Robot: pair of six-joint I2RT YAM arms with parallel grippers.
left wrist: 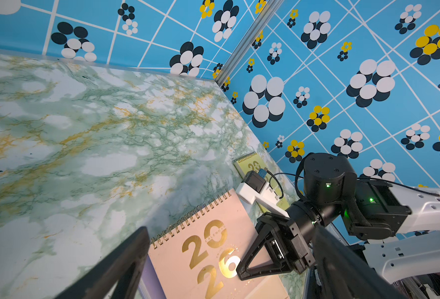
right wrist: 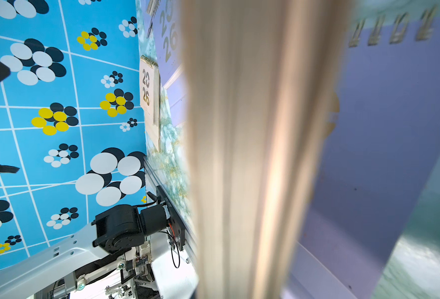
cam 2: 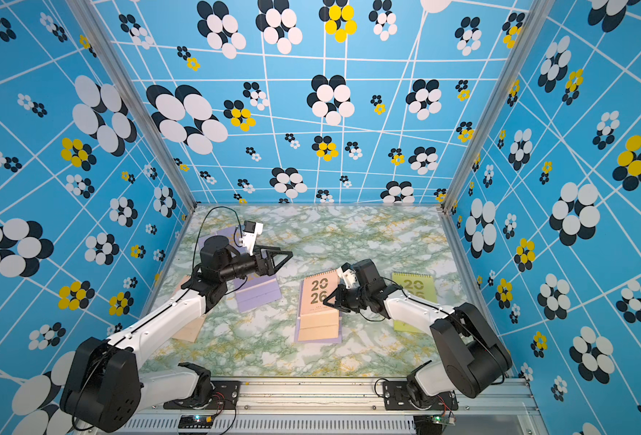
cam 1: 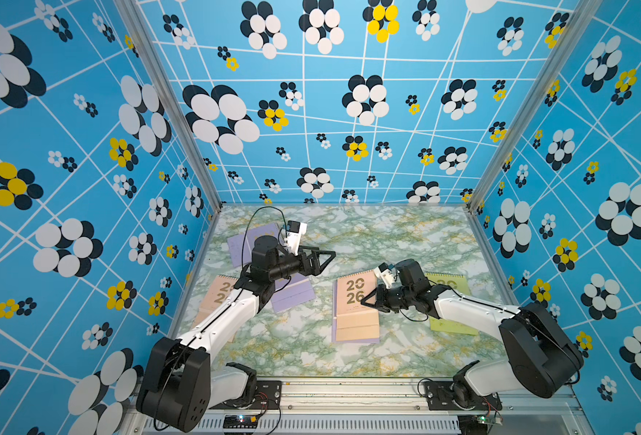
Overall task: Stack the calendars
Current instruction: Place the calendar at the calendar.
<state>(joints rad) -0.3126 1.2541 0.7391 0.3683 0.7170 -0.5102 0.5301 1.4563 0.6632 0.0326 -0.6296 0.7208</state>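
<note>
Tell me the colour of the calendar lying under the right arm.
Yellow-green; the calendar shows best in a top view.

Bright and even, lit diffusely from above. Leaves only faint, soft-edged shadows under the arms [cam 1: 228,312] on the table [cam 1: 311,350] in both top views. Bows the walls [cam 1: 85,188] outward toward 9 and 3 o'clock there. Reads crisp in the left wrist view, but flares white on the gold digits of the peach calendar [left wrist: 206,248] near 6 o'clock. Blurs in the right wrist view: smears that calendar's tan edge down the centre, softens the lavender calendar [right wrist: 394,129] at 3 o'clock, blows out near 7 o'clock.
</note>
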